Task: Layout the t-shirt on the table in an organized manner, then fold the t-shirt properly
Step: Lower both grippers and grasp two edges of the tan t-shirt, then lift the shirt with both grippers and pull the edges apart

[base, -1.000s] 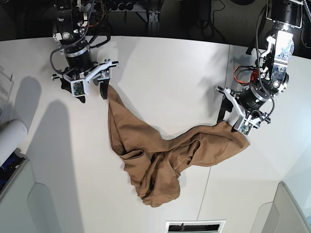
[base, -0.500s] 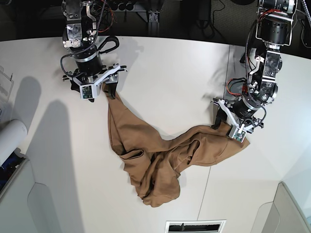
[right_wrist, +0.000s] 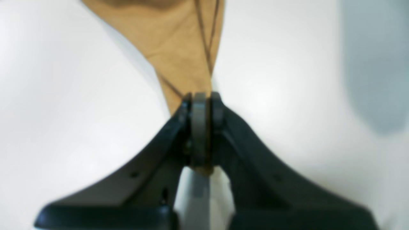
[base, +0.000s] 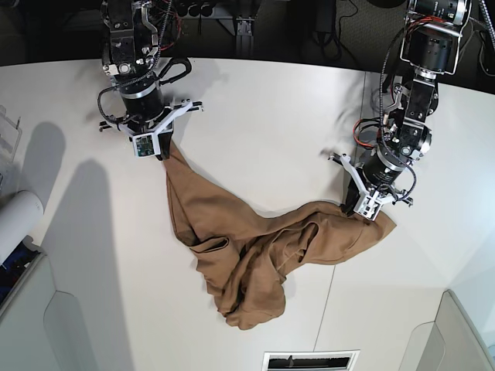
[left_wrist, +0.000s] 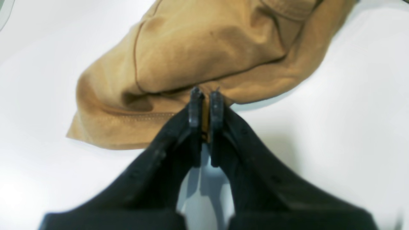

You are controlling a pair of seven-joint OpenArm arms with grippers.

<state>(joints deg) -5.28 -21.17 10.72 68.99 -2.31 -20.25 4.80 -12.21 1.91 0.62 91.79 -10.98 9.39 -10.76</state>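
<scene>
The tan t-shirt (base: 247, 247) lies crumpled in a rough V on the white table (base: 263, 124). My right gripper (base: 161, 151), at the left of the base view, is shut on the shirt's upper left tip. The right wrist view shows its jaws (right_wrist: 201, 99) pinching a narrow point of cloth (right_wrist: 182, 48). My left gripper (base: 362, 210), at the right of the base view, is shut on the shirt's right end. The left wrist view shows its jaws (left_wrist: 204, 95) closed with a sliver of cloth between them, by a hemmed edge (left_wrist: 207, 48).
A white roll (base: 15, 220) and a plastic bin (base: 6, 131) sit at the table's left edge. Grey panels stand at the front corners (base: 69, 325) (base: 448, 332). A vent (base: 309, 361) lies at the front edge. A thin dark seam (base: 363, 116) runs across the table.
Both grippers were open beside the shirt's ends. They have moved onto the cloth and shut on it. The shirt's left tip has shifted slightly towards the right gripper.
</scene>
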